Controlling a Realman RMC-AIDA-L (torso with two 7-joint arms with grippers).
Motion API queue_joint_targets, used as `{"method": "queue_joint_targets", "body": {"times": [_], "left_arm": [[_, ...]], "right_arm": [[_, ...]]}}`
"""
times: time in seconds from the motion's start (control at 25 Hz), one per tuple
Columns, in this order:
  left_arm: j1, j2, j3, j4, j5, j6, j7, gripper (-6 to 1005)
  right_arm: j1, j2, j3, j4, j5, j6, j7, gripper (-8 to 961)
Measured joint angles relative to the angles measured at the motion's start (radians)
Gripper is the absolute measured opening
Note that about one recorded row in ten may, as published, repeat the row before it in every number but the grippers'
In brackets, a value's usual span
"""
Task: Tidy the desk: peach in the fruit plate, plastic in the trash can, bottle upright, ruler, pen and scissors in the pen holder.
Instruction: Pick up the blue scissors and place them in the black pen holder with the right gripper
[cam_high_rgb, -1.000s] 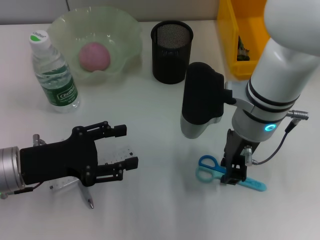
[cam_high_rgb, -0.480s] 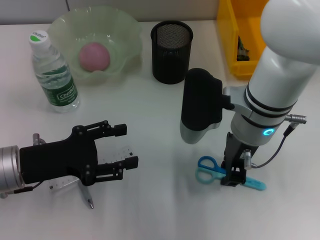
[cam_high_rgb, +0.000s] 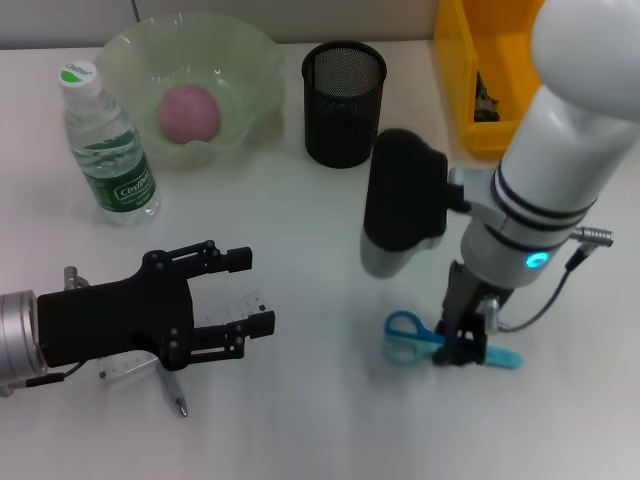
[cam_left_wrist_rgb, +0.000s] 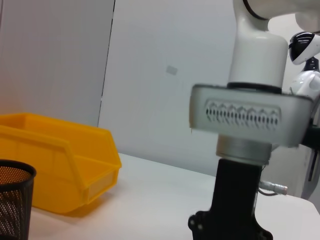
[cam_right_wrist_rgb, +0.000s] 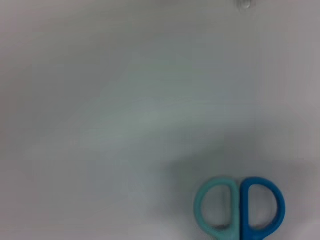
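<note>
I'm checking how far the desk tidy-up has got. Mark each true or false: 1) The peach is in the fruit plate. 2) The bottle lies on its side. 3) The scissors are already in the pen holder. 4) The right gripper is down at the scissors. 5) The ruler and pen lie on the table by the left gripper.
1) True: the peach sits in the fruit plate.
2) False: the bottle stands upright, cap on top.
3) False: the scissors lie on the table; the pen holder looks empty.
4) True: the right gripper is at the scissors' middle.
5) True: the ruler and pen lie beneath the left gripper, its jaws open.
</note>
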Motion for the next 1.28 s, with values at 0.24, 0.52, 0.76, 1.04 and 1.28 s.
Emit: {"method": "queue_joint_targets", "body": {"times": [0.24, 0.52, 0.76, 1.04, 1.28], "left_arm": [[0.001, 0.005, -0.02, 0.0, -0.001, 0.008, -0.011, 785], [0.0, 0.005, -0.072, -0.002, -0.002, 0.048, -0.011, 785], [-0.01, -0.001, -0.09, -0.005, -0.004, 0.057, -0.007, 785], [-0.012, -0.002, -0.096, -0.004, -0.016, 0.068, -0.011, 784], [-0.02, -0.001, -0.104, -0.007, -0.017, 0.075, -0.011, 784]], "right_arm": [[-0.037, -0.007, 0.236, -0.071, 0.025, -0.009, -0.042, 238], [-0.154, -0.009, 0.495, -0.091, 0.255, 0.07, -0.25, 238], [-0.26, -0.01, 0.564, 0.042, 0.574, 0.22, -0.535, 239], [-0.262, -0.011, 0.675, 0.356, 0.937, 0.241, -1.024, 239], [-0.264, -0.009, 0.681, 0.458, 1.119, 0.246, -1.498, 239]]}}
